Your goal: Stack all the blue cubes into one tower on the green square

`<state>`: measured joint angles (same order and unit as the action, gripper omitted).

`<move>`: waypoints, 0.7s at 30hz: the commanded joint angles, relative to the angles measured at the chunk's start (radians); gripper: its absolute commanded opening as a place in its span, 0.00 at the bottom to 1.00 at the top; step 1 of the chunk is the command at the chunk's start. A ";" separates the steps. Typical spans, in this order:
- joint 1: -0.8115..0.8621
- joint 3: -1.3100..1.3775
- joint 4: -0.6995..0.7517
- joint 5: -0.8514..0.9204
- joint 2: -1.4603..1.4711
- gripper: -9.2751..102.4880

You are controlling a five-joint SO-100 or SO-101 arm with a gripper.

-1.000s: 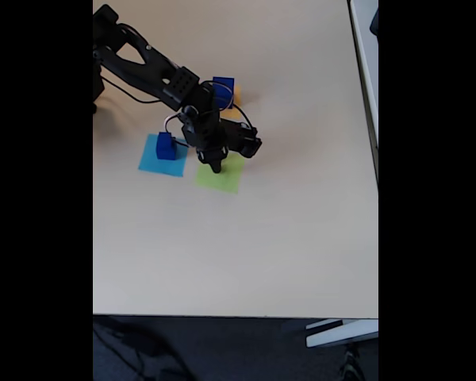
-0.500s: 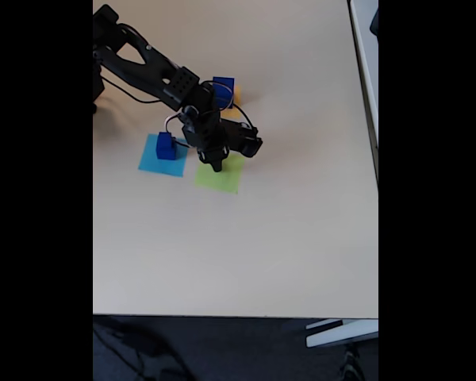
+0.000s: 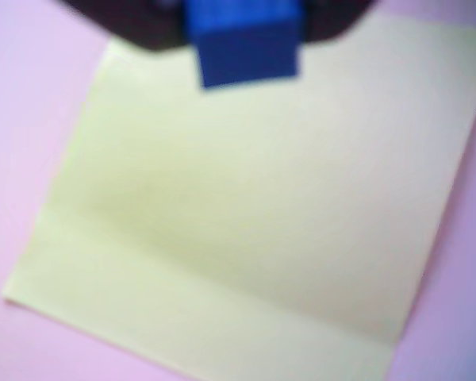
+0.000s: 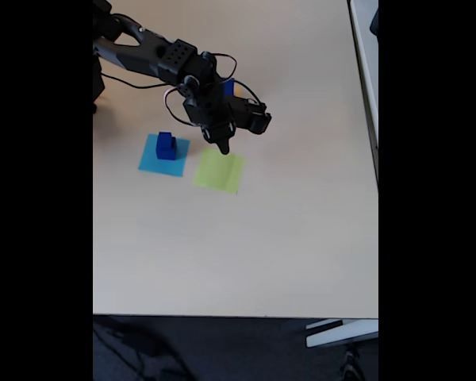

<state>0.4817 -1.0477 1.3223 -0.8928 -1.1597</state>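
In the wrist view a small blue cube (image 3: 242, 44) sits at the top edge between the dark jaws of my gripper (image 3: 242, 55), which is shut on it. The green square (image 3: 246, 214) lies bare below it. In the fixed view my gripper (image 4: 223, 146) hangs just above the upper edge of the green square (image 4: 219, 172). A second blue cube (image 4: 166, 146) stands on the light-blue square (image 4: 152, 163) to the left. Another blue cube (image 4: 228, 86) shows partly behind the arm at the back.
The black arm (image 4: 155, 54) reaches in from the upper left of the fixed view, with cables looping near the wrist. The beige table (image 4: 285, 238) stretches wide to the right and front. Its front edge (image 4: 238, 315) runs low in the fixed view.
The gripper has lifted off the green square and pulled back toward the top of the fixed view. The green square now lies uncovered.
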 commanded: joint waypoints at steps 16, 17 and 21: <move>-0.072 -0.187 0.207 -0.153 -0.362 0.08; -0.078 -0.219 0.207 -0.160 -0.382 0.08; -0.074 -0.298 0.206 -0.130 -0.419 0.08</move>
<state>0.4004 -1.3254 1.5447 -1.0416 -1.4880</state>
